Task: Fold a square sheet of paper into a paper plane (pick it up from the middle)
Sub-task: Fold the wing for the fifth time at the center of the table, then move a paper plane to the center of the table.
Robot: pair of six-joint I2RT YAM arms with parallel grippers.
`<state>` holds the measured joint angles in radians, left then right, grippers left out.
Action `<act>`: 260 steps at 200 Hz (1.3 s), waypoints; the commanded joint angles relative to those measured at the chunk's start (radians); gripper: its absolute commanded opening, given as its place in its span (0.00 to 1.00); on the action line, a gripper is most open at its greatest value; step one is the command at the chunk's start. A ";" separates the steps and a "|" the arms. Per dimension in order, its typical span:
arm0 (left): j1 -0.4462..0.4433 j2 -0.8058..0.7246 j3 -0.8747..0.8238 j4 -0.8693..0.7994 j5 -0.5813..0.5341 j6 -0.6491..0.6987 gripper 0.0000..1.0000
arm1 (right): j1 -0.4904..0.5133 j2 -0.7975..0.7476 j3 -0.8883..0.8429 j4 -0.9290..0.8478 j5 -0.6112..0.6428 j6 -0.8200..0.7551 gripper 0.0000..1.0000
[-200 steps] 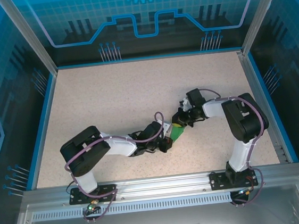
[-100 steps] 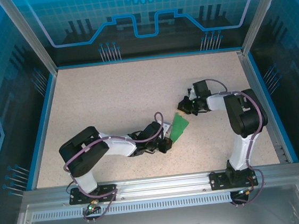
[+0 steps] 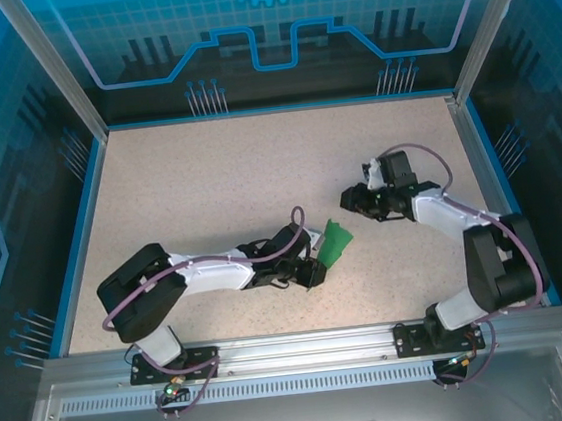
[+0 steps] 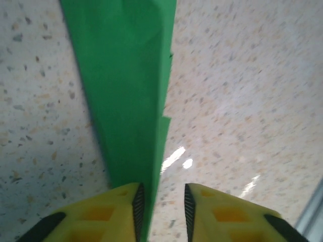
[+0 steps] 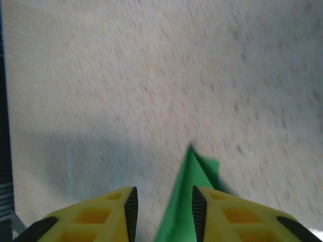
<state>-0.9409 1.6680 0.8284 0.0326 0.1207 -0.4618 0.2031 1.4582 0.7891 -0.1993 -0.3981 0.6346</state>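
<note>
Status from my console: the folded green paper (image 3: pixel 336 243) lies flat on the speckled table (image 3: pixel 209 198), a little right of centre and towards the near side, between the two arms. From overhead it reads as a narrow, tapering strip set on a slant.

My left gripper (image 3: pixel 312 270) is down low at the strip's near end. On the left wrist camera the paper (image 4: pixel 126 91) runs away from me as a long folded band with layered edges on one side. Its near end comes in between the yellow fingers (image 4: pixel 121 212) of the left gripper (image 4: pixel 161 194) and lies along the inner pad of one of them. The jaws are partly apart. I can see bare table through the gap beside the paper, so nothing is clamped.

My right gripper (image 3: pixel 350 200) is up and to the right of the strip in the overhead view, near it but clear of it. The right wrist picture is blurred. I still make out the right gripper (image 5: pixel 162 199) with its jaws partly spread and nothing gripped. A pointed green tip of the paper (image 5: pixel 194 171) shows through the gap, lying on the table by one finger.
</note>
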 commanded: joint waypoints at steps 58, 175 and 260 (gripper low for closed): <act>-0.016 -0.029 0.118 -0.220 -0.037 0.038 0.45 | 0.019 -0.167 -0.174 -0.140 -0.044 -0.026 0.50; -0.029 0.154 0.273 -0.372 -0.252 0.016 0.28 | 0.010 -0.224 -0.265 -0.121 -0.082 -0.023 0.54; 0.003 0.071 0.233 -0.313 -0.158 -0.027 0.00 | 0.072 -0.276 -0.333 0.019 -0.179 0.130 0.56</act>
<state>-0.9646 1.8057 1.0748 -0.3092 -0.0963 -0.4492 0.2375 1.2026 0.4747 -0.2504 -0.5259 0.6849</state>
